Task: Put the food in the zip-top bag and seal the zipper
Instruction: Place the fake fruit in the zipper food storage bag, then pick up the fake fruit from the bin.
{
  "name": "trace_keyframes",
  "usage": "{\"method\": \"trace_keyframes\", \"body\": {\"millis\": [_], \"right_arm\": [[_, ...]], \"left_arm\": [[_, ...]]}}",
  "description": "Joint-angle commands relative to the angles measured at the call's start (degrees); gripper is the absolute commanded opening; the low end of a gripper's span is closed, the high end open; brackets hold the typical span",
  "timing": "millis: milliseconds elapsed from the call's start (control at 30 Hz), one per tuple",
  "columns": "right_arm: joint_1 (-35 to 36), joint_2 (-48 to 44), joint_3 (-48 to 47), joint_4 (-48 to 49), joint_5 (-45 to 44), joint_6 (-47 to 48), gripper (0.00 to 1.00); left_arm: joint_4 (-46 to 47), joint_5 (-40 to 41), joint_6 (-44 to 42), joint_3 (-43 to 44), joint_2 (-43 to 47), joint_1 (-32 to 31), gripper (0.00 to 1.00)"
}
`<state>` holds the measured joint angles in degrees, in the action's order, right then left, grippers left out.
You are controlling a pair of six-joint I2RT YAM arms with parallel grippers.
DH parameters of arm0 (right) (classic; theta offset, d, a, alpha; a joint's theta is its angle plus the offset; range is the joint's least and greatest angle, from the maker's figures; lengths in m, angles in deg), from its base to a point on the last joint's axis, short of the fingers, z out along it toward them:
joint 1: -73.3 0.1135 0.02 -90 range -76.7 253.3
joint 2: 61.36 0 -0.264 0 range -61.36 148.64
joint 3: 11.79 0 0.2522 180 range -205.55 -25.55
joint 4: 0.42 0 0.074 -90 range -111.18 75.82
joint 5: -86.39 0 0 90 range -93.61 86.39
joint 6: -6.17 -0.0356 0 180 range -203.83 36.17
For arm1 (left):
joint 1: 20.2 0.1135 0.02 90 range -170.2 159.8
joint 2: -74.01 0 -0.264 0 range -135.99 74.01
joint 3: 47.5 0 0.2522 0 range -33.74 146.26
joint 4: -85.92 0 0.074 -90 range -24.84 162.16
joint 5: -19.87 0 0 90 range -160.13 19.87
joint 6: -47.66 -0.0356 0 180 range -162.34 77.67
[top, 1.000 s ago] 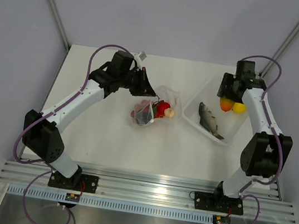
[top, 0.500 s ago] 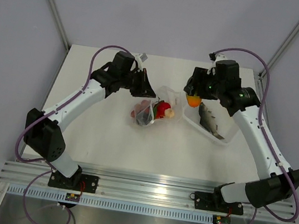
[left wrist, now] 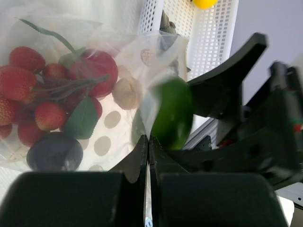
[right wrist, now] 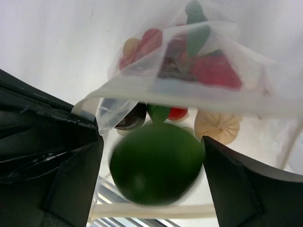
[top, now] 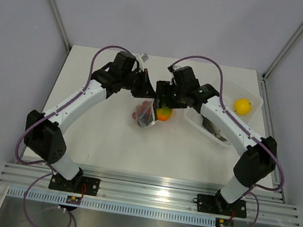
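Lychees (left wrist: 28, 90) sit bagged, left gripper (left wrist: 149, 142) pinches the zip-top bag (left wrist: 106, 137) by its lip, right gripper (right wrist: 150, 137) has its jaws parted around a green fruit (right wrist: 156, 165) at the mouth; lemon (top: 242, 106) and zipper (right wrist: 189, 99) are left to do.

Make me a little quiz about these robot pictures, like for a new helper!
1. True or false: the yellow lemon lies in the clear tub.
2. Fill in: the fruit at the right pincer looks ___ in the right wrist view.
3. What does the left pincer pinch? A the zip-top bag, B the lemon, C the tub.
Key: 1 true; 2 green; 3 A.
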<state>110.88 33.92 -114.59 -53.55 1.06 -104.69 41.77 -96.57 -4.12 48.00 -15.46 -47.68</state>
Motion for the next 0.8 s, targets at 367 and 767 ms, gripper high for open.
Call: {"method": "trace_keyframes", "body": {"millis": [367, 767], "right_arm": [[-5.13, -8.27, -1.77, -3.08, -11.61, 2.06, 0.95], [-32.83, -0.47, -1.22, -7.11, -25.22, 8.63, 0.80]], "left_arm": [[1.74, -0.81, 0.72, 3.70, -0.09, -0.20, 0.00], [1.22, 0.42, -0.07, 3.96, 0.61, -0.29, 0.00]]}}
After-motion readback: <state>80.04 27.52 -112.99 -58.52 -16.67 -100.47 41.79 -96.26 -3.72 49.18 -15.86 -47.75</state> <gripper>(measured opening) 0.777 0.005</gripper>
